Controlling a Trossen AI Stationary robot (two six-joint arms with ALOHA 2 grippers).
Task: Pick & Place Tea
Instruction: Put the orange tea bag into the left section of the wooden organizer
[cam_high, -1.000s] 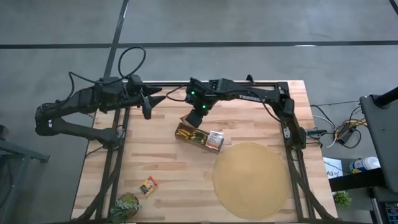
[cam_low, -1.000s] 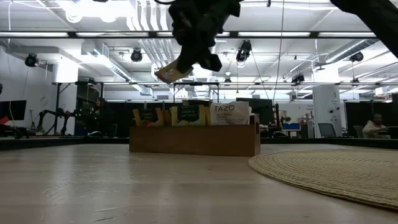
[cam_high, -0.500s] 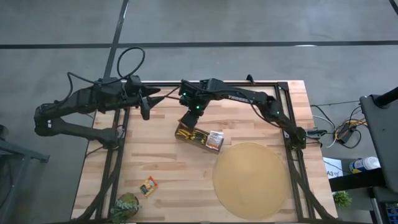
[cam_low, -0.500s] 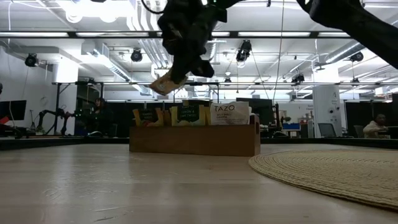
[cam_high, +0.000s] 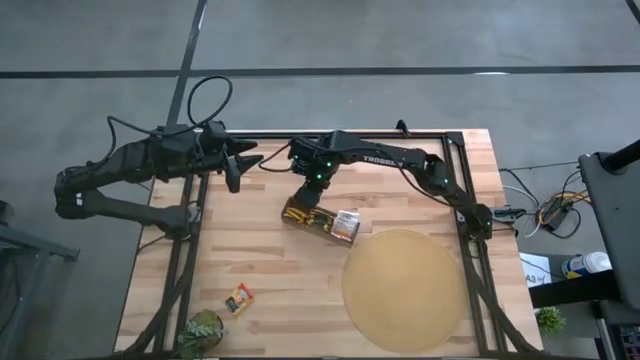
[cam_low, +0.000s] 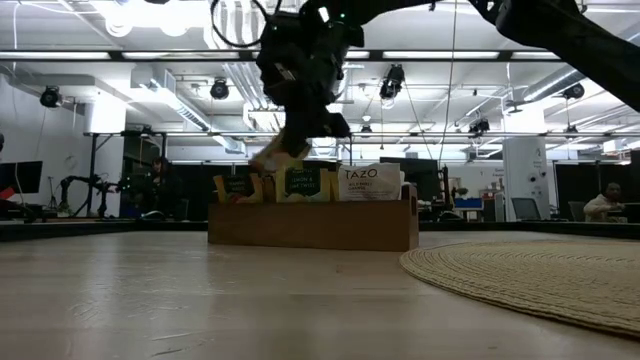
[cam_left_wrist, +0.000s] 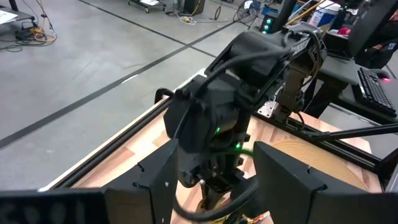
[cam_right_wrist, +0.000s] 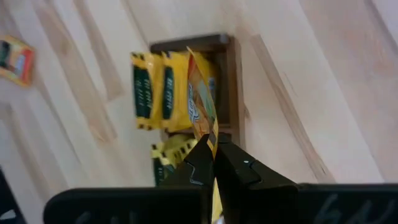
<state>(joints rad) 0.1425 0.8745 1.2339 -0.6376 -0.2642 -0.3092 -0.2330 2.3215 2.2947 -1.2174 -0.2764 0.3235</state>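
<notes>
Left gripper (cam_high: 243, 160) waits, jaws apart and empty, at the table's far-left edge. Right gripper (cam_low: 300, 140), closed on a small flat orange-yellow tea sachet (cam_low: 268, 157), has dropped over the last second from well above the brown oblong wooden box (cam_low: 312, 225) to just over its left compartments. Big round tan woven mat (cam_high: 403, 290) lies bare.
</notes>
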